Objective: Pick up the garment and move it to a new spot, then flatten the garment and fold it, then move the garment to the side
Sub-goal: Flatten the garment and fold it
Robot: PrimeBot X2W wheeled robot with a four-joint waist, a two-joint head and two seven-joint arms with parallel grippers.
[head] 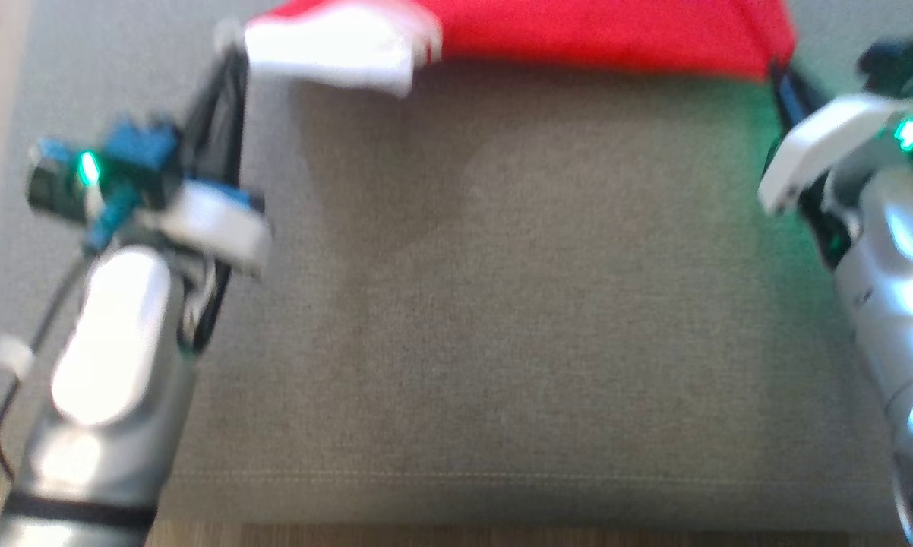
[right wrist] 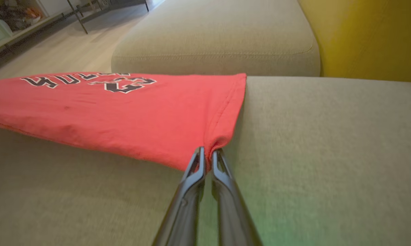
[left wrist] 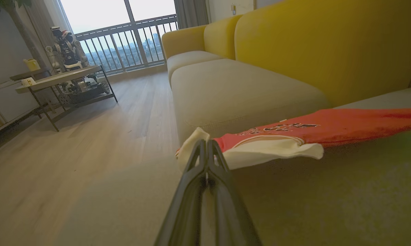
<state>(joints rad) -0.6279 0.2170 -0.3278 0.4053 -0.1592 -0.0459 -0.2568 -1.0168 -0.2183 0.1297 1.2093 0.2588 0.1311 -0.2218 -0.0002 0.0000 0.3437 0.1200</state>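
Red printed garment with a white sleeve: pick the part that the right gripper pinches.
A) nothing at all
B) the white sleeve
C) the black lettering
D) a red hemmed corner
D: in the right wrist view the right gripper is shut on a bunched, hemmed red corner of the red printed garment.

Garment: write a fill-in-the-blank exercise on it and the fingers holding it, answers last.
The garment is mainly ____.
The left fingers pinch its ____ part.
The right fingers are ____ on a red corner.
The sofa backrest is ____.
Answers: red, white, shut, yellow.
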